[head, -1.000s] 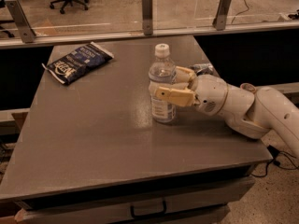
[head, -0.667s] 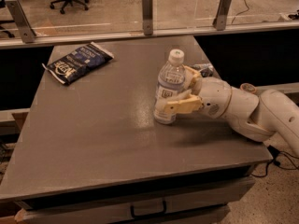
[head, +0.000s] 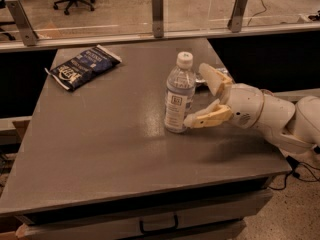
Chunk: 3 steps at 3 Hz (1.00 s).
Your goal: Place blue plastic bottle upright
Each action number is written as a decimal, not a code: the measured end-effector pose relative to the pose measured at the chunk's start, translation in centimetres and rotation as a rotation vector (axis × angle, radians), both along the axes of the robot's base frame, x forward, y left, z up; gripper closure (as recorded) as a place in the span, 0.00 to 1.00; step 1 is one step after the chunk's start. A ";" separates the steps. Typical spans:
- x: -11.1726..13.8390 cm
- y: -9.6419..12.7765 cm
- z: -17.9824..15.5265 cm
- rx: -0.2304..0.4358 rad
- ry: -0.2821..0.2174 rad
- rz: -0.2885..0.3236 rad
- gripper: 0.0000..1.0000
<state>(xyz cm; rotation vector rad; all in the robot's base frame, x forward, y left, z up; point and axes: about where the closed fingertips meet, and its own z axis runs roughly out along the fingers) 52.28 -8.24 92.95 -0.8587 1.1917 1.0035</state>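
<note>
— Where is the blue plastic bottle (head: 179, 96)?
— It stands up straight on the desk (head: 100, 149), near the middle.
— And the claw (head: 196, 94)?
— Just right of it, fingers wide apart, low one by the bottle's bottom. A dark snack bag (head: 82, 66) lies at the back left.

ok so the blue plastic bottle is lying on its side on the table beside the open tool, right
No, the blue plastic bottle stands upright on the table, cap on top, beside the open tool; the camera view shows it.
</note>
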 end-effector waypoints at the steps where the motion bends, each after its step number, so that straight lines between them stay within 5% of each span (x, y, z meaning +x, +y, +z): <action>1: -0.2 -2.6 0.8 -0.070 -0.003 -0.021 0.00; 3: -0.4 -13.7 6.2 -0.345 -0.025 -0.160 0.00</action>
